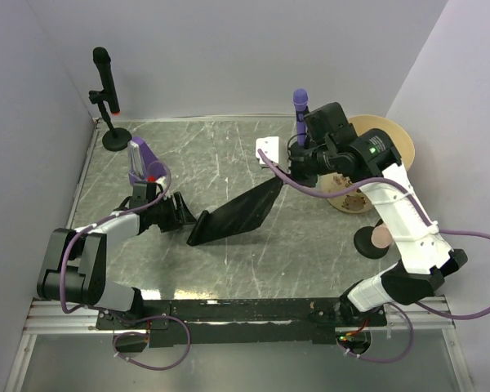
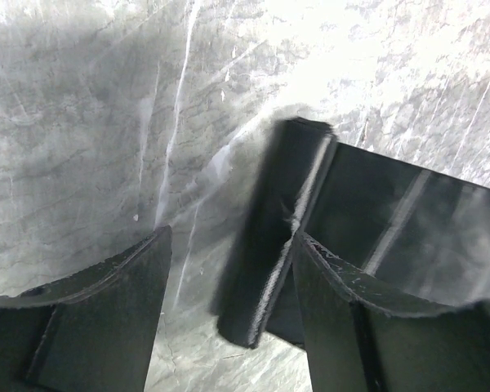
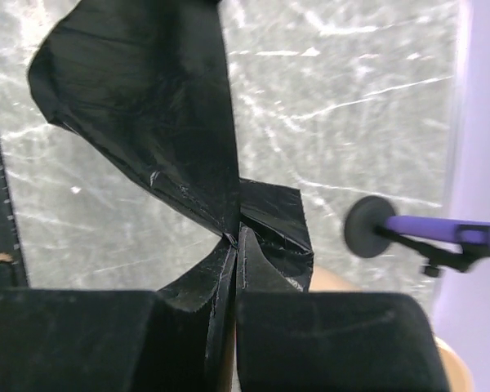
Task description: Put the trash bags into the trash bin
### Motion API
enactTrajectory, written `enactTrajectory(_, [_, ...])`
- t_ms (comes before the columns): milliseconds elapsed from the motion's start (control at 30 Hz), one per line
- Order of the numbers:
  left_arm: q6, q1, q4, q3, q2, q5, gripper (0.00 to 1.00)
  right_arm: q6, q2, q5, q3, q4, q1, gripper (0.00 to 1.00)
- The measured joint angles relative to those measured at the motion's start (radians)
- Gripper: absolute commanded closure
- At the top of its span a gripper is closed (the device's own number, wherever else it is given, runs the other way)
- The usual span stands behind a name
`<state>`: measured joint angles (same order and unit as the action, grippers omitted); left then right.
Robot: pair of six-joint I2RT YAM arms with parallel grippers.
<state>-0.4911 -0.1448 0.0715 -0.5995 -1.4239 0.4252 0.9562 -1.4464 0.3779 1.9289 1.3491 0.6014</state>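
Note:
A glossy black trash bag (image 1: 233, 214) hangs stretched in a slant over the table's middle. My right gripper (image 1: 279, 175) is shut on its upper right corner; in the right wrist view the jaws (image 3: 237, 233) pinch the film, and the bag (image 3: 147, 106) hangs beyond them. My left gripper (image 1: 184, 214) is open at the bag's lower left end. In the left wrist view the folded end (image 2: 269, 269) lies between the open fingers (image 2: 106, 318), against the right one. The tan trash bin (image 1: 396, 139) sits at the back right, partly hidden behind the right arm.
A black microphone on a stand (image 1: 106, 82) is at the back left, and a purple one (image 1: 300, 106) is at the back middle. A white block (image 1: 268, 149) near it is part of my right gripper. A round black stand base (image 1: 367, 241) sits by the right arm. A purple, angular object is near the left gripper.

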Motion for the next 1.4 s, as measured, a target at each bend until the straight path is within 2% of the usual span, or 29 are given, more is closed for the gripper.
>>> enactTrajectory(167, [0.0, 0.0, -0.004, 0.0, -0.003, 0.008, 0.33, 0.005, -0.001, -0.032, 0.063, -0.003, 0.039, 1.0])
enactTrajectory(267, [0.0, 0.0, -0.012, 0.0, -0.008, 0.021, 0.29, 0.007, -0.001, -0.049, 0.064, -0.001, 0.055, 1.0])
enactTrajectory(533, [-0.011, -0.002, -0.02, 0.0, -0.008, 0.023, 0.28, 0.003, 0.0, -0.083, 0.064, -0.001, 0.057, 1.0])
enactTrajectory(1033, [-0.016, -0.045, -0.068, -0.02, -0.057, 0.041, 0.3, -0.044, 0.012, -0.135, 0.141, 0.0, 0.109, 1.0])
enactTrajectory(1267, [-0.028, -0.073, -0.056, -0.06, -0.095, 0.021, 0.32, -0.076, 0.075, -0.162, 0.08, 0.003, 0.126, 1.0])
enactTrajectory(1400, [-0.032, -0.078, -0.044, -0.068, -0.099, 0.008, 0.31, -0.084, 0.161, -0.195, -0.013, -0.004, 0.126, 1.0])
